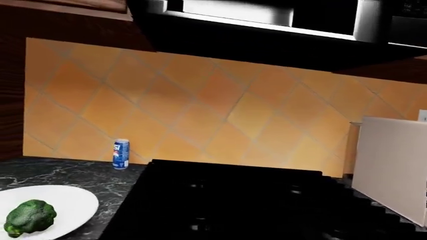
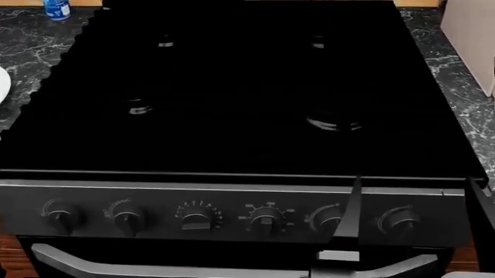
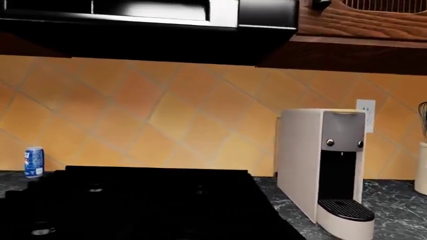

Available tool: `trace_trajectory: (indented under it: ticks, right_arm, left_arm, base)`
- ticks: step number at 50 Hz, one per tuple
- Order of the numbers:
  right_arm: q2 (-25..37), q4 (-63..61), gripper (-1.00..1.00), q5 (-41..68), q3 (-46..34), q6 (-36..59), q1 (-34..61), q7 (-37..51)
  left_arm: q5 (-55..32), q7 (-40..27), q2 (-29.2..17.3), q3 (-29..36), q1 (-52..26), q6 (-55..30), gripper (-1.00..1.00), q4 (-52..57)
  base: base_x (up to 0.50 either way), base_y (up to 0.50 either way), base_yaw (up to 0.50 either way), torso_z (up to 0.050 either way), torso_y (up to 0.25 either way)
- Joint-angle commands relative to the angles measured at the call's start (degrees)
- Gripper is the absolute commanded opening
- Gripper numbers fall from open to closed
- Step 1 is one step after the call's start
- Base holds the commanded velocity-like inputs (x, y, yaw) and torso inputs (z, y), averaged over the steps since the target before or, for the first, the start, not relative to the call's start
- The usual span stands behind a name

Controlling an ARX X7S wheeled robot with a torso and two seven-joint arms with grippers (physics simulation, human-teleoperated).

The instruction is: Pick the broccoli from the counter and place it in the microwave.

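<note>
The broccoli [image 1: 30, 217], a dark-green bumpy head, lies on a white plate [image 1: 70, 202] on the black-green marble counter [image 1: 60, 172], left of the stove. The microwave [image 1: 267, 15] hangs above the stove; only its lower edge shows, as it does in the right wrist view [image 3: 153, 10]. My left gripper shows in no view. In the head view, the two thin dark fingers of my right gripper [image 2: 418, 202] stand apart in front of the stove's knob panel, open and holding nothing. The broccoli is outside the head view.
A glossy black stove top [image 2: 232, 87] fills the middle, with a row of knobs [image 2: 267, 220] along its front. A blue can [image 1: 121, 153] stands by the tiled wall at the back left. A white coffee machine [image 3: 327, 165] stands on the counter right of the stove.
</note>
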Motion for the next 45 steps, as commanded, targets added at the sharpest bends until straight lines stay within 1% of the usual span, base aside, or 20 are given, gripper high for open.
trace_trajectory:
  ticks: [1, 10, 45]
  right_arm:
    - [2.3, -0.6, 1.0, 0.9, -1.8, -1.3, 0.2, 2.1]
    - [3.4, -0.7, 1.0, 0.6, -3.8, -2.5, 0.3, 2.8]
    - [6.7, -0.1, 1.0, 1.2, -7.5, -6.2, 1.2, 5.4]
  left_arm:
    - [-0.4, -1.0, -1.8, 1.0, 1.4, 2.2, 1.0, 0.3]
    - [0.6, -1.0, -1.6, 2.2, 1.7, 3.0, 1.0, -0.2]
    - [1.0, -1.9, -3.1, 3.8, 2.6, 5.7, 1.0, -0.5]
  base:
    - [0.05, 0.5, 0.0, 0.0, 0.0]
    - [0.05, 0.5, 0.0, 0.0, 0.0]
    - [0.05, 0.5, 0.0, 0.0, 0.0]
